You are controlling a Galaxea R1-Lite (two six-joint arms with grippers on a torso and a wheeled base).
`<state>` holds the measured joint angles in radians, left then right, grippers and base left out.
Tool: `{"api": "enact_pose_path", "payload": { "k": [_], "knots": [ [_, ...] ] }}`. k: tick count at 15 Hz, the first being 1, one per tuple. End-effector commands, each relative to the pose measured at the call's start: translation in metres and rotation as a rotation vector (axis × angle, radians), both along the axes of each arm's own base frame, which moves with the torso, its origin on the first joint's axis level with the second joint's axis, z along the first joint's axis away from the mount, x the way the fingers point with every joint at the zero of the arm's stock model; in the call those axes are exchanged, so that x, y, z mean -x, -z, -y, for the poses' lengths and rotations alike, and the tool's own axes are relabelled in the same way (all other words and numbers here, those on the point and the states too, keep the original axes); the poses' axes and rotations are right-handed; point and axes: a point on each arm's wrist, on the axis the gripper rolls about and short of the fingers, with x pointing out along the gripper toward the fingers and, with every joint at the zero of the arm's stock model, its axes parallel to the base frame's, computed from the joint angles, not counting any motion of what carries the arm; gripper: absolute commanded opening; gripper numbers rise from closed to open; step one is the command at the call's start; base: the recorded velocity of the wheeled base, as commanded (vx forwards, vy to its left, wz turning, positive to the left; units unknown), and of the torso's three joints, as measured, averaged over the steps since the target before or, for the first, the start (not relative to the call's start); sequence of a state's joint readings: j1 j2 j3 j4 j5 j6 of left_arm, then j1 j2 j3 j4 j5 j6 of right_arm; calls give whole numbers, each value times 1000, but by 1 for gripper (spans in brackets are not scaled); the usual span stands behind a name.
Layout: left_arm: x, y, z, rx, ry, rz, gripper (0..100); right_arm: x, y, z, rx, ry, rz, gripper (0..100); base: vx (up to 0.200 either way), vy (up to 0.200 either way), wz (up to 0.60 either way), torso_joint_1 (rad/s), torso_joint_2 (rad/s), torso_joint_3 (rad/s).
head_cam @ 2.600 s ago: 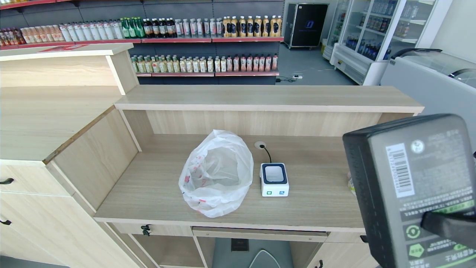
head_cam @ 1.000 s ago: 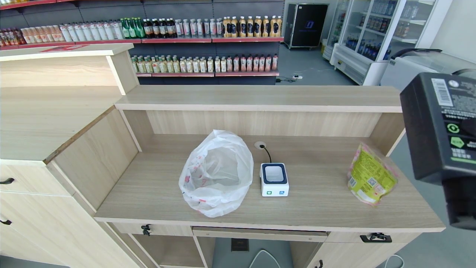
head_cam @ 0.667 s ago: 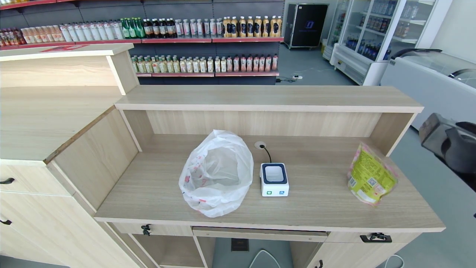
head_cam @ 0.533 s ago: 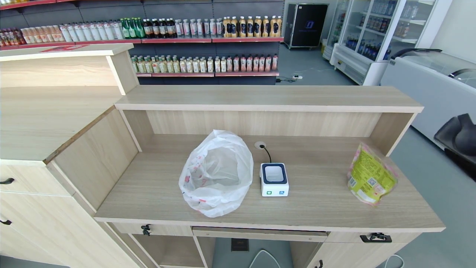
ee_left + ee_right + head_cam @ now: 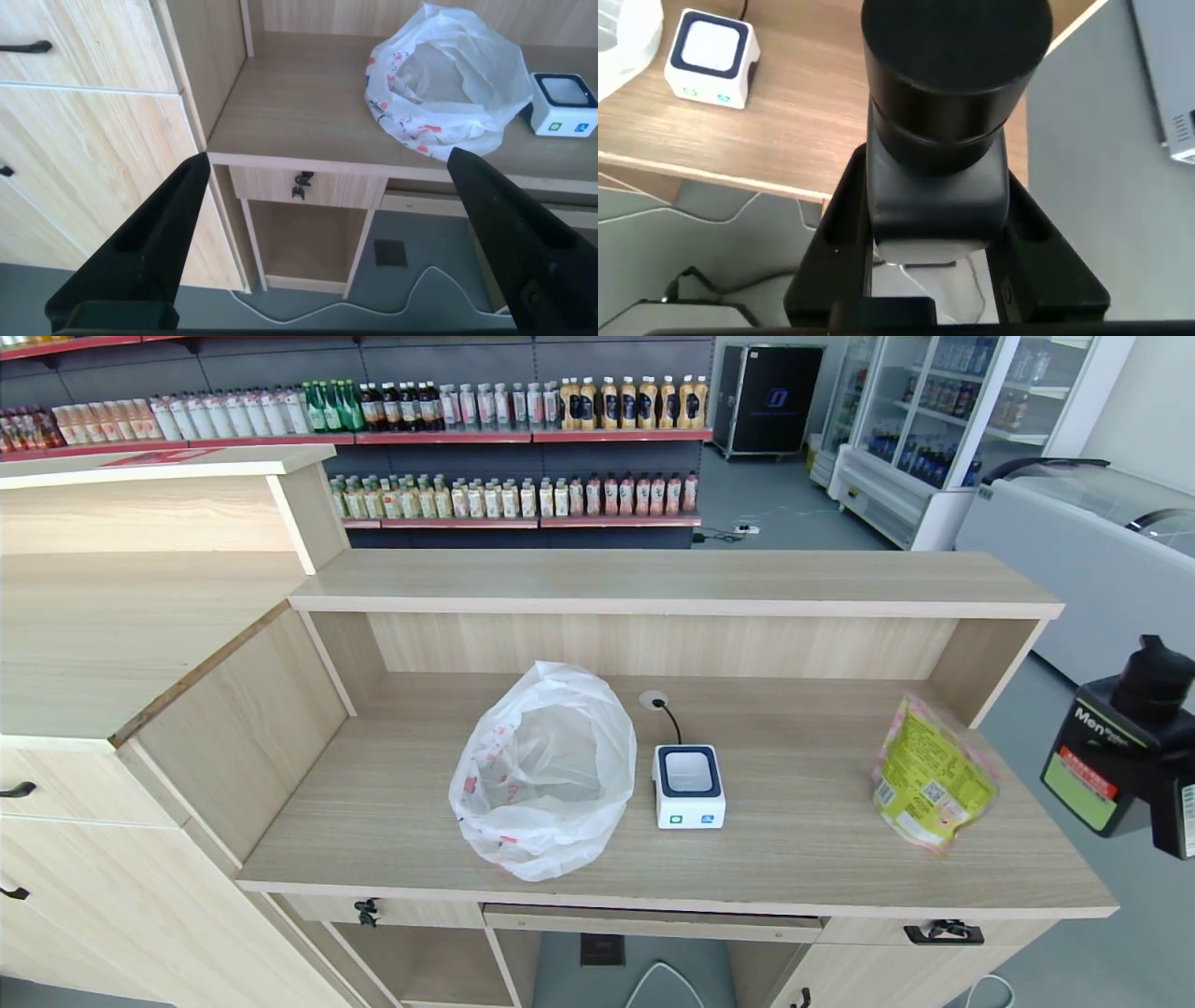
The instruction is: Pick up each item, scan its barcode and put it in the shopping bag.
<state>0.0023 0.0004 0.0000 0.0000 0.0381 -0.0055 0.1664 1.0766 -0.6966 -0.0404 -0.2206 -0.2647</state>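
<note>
1. Head view: a black bottle (image 5: 1116, 761) with a green label is seen at the right edge of the frame, cap upward. It is held in the air beyond the right end of the bench (image 5: 803, 868).
2. In the right wrist view the bottle is gripped by the right gripper (image 5: 938, 177). Its fingers are pressed against opposite sides of the body, below the cap.
3. In the left wrist view the left gripper (image 5: 327, 159) is seen with its fingers spread wide, held out in front of the bench.
4. A white shopping bag (image 5: 541, 770) is set at the centre of the head view, with its mouth open.
5. A white scanner (image 5: 688, 786) is placed just right of the bag, window upward, and its cable is led to a hole in the bench behind it.
6. A green snack pouch (image 5: 932, 775) is laid at the right of the frame, near the bench's right end and well apart from the scanner.
</note>
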Motion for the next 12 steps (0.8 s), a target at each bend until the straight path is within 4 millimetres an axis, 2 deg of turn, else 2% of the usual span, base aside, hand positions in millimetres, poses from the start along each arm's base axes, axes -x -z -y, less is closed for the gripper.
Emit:
{"api": "enact_pose_path", "payload": {
  "k": [1, 2, 4, 8, 11, 12],
  "knots": [
    [0, 0, 0, 1, 1, 0, 100, -21, 8, 31, -121, 39, -49, 0, 0, 0, 0, 0, 0, 0],
    [0, 0, 0, 1, -1, 0, 100, -25, 8, 39, -140, 45, -35, 0, 0, 0, 0, 0, 0, 0],
    [0, 0, 0, 1, -1, 0, 100, -31, 7, 41, -168, -15, -13, 0, 0, 0, 0, 0, 0, 0],
    [0, 0, 0, 1, -1, 0, 100, -40, 7, 34, -176, -91, 61, 0, 0, 0, 600, 0, 0, 2],
    [0, 0, 0, 1, -1, 0, 100, -41, 10, 29, -329, -186, 27, 0, 0, 0, 600, 10, 4, -1],
    [0, 0, 0, 1, -1, 0, 100, -41, 10, 29, -360, -205, 18, 0, 0, 0, 0, 0, 0, 0]
  ]
}}
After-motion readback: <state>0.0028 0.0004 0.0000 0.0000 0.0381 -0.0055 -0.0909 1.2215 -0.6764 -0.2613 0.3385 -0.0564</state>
